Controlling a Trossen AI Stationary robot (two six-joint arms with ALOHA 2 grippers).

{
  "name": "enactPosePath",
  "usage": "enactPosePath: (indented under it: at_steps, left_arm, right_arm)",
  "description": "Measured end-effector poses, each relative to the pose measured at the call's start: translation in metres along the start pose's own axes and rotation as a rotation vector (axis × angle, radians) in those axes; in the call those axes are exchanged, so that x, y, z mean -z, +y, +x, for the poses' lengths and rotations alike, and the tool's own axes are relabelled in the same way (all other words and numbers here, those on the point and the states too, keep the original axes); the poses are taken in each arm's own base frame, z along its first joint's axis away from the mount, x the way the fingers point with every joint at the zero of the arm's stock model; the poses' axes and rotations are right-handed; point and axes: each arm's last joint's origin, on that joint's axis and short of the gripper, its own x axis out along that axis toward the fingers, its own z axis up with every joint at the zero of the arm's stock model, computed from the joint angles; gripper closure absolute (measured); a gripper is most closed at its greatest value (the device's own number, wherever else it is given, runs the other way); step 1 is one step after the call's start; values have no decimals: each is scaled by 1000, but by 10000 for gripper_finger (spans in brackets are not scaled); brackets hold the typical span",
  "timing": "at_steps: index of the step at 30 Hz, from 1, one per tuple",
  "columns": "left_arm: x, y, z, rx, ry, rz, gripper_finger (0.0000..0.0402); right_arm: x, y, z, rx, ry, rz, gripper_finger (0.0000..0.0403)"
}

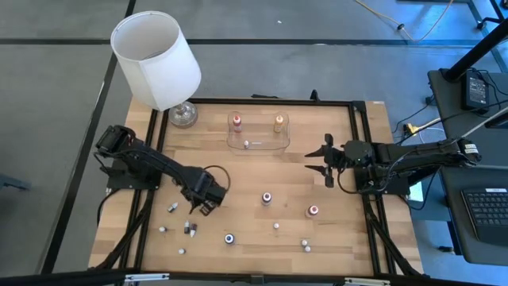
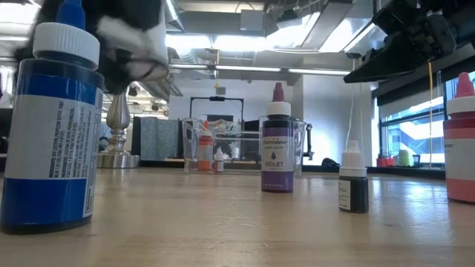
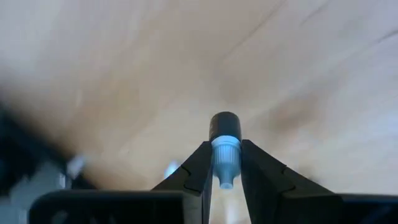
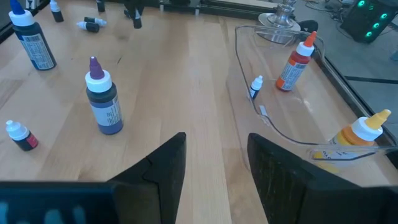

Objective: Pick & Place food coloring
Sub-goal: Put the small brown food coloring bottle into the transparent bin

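Observation:
My left gripper (image 1: 203, 204) hovers over the table's left half, shut on a tiny dark-bodied food coloring bottle (image 3: 225, 126) with a white cap. My right gripper (image 1: 325, 159) is open and holds nothing. It hangs to the right of the clear tray (image 1: 274, 146) and also appears in the right wrist view (image 4: 216, 167). A red bottle (image 4: 294, 65), an orange bottle (image 4: 360, 133) and a tiny one (image 4: 255, 86) stand in the tray. The purple (image 1: 267, 198), red (image 1: 313, 210) and blue (image 1: 229, 237) bottles stand on the wood. Several tiny bottles lie or stand near the near edge. My left gripper pinches the tiny bottle by its white cap (image 3: 226, 152) between the two fingers (image 3: 200, 163). The bottle lies along the fingers, its dark body (image 3: 225, 124) sticking out past the fingertips and its tip pointing back at the wrist. It hangs over bare wood.
A white-shaded lamp on a glass base (image 1: 182, 115) stands at the far left corner, close to the tray. Black rails (image 1: 365, 143) frame the table. Bare wood lies between the tray and the standing purple bottle (image 4: 103, 99).

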Motion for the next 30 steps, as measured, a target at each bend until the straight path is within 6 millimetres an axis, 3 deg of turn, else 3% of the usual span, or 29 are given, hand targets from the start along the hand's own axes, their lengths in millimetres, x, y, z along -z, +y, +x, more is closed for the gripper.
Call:
enactPosePath:
  at_steps: [7,11,15,22,30]
  left_arm:
    - [-42,-9,-61,35,-352,156,341]
    - [-71,-2,-96,52,-518,170,338]
    - [-104,10,-120,115,-615,218,338]
    - [-156,37,-130,281,-700,332,339]
    - [-199,53,-125,251,-668,374,340]
  right_arm:
    - [0,0,0,3,0,-2,228]
    - [0,0,0,3,0,-4,228]
    - [0,0,0,4,0,-4,228]
    - [0,0,0,4,0,-6,228]
    - [0,-1,0,20,3,-22,228]
